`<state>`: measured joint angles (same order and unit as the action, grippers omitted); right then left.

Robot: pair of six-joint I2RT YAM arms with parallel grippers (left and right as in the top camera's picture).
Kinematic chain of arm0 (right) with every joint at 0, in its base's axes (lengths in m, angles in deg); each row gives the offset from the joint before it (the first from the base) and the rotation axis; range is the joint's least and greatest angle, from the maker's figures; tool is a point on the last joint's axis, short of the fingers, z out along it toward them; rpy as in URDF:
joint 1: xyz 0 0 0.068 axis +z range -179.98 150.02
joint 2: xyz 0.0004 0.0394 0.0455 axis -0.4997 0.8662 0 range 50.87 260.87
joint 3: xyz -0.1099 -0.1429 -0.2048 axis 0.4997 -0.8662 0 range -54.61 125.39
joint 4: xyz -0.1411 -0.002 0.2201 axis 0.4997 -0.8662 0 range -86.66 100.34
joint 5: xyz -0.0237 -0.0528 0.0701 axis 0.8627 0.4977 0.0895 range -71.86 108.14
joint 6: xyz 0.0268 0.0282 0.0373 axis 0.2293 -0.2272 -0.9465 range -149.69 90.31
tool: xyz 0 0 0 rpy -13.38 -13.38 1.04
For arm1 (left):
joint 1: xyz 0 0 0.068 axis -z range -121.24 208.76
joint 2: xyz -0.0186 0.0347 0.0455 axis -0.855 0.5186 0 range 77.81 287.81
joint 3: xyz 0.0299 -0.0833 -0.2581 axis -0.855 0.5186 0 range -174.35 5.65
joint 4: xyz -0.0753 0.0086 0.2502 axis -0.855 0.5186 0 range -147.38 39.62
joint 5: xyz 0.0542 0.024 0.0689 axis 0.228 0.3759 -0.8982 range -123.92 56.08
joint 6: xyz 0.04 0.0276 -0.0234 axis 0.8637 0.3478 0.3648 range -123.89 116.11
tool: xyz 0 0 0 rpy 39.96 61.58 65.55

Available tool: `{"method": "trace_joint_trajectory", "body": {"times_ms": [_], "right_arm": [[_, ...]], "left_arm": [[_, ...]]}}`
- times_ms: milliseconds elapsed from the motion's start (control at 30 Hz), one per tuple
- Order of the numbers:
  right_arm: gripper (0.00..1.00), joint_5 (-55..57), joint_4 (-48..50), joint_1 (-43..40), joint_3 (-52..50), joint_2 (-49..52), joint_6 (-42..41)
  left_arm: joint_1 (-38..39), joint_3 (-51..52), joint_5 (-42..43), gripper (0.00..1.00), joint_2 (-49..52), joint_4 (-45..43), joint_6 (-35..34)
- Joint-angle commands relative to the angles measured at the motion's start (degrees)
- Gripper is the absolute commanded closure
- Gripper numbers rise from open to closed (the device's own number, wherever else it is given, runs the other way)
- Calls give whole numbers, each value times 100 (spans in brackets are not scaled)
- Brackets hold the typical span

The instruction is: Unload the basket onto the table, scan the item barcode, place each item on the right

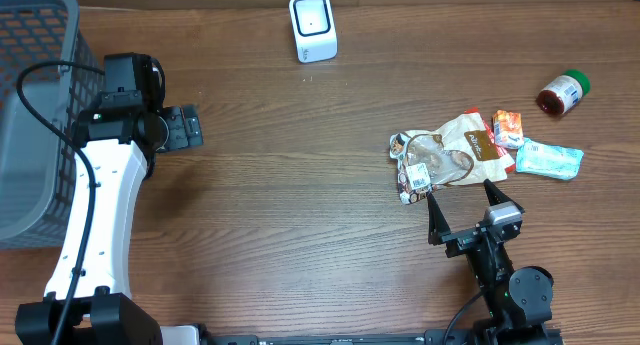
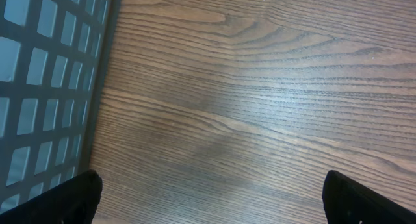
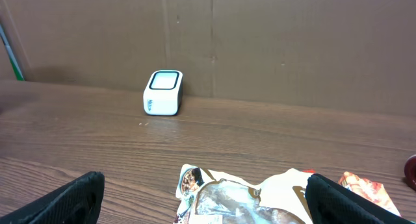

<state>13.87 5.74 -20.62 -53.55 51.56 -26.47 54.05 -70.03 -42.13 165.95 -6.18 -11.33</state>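
The basket (image 1: 30,105) fills the 9 o'clock edge of the table (image 1: 300,205). Just beside it, at about 10 o'clock, hangs the left gripper (image 1: 185,126), its jaws spread wide and empty. Its wrist view shows only bare wood between the fingers. The scanner (image 1: 313,27) stands upright at 12 o'clock, well apart from everything else.

The goods lie at 3 o'clock. There is a crumpled bag (image 1: 445,160), with an orange packet (image 1: 507,128) and a teal packet (image 1: 549,158) just beside it at its 3 o'clock. A jar (image 1: 563,93) lies apart at 2 o'clock. The right gripper (image 1: 460,192) sits at the bag's 6 o'clock edge, pointing toward 12. Its jaws are released and grasp nothing.

I judge this to be the wait before the pick: nothing is lifted and nothing is scanned. The next move calls for the right gripper to ease forward, close on the bag and lift it clear of the packets. It should then carry the bag toward 11 o'clock and turn the barcode to the scanner's window. A white label shows on the bag's left end, but whether it bears the barcode is too small to tell.
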Motion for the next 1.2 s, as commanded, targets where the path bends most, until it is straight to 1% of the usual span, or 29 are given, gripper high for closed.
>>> {"method": "trace_joint_trajectory", "body": {"times_ms": [0, 167, 333, 800, 1000, 1167], "right_arm": [[0, -33, 20, -22, -61, -52, 26], [0, -33, 20, -22, -61, -52, 26], [0, -33, 20, -22, -61, -52, 26], [0, -33, 20, -22, -61, -52, 26], [0, -33, 20, -22, -61, -52, 26], [0, -33, 20, -22, -61, -52, 26]], "left_arm": [[-11, -44, -9, 0, 37, -9, 61], [-9, -44, -9, 0, -105, -9, 61], [-9, -44, -9, 0, -555, -7, 61], [-11, -44, -9, 0, -3187, -4, 61], [-11, -17, -9, 0, -3536, 0, 61], [-11, 179, -11, 0, -4011, 234, 63]]}}
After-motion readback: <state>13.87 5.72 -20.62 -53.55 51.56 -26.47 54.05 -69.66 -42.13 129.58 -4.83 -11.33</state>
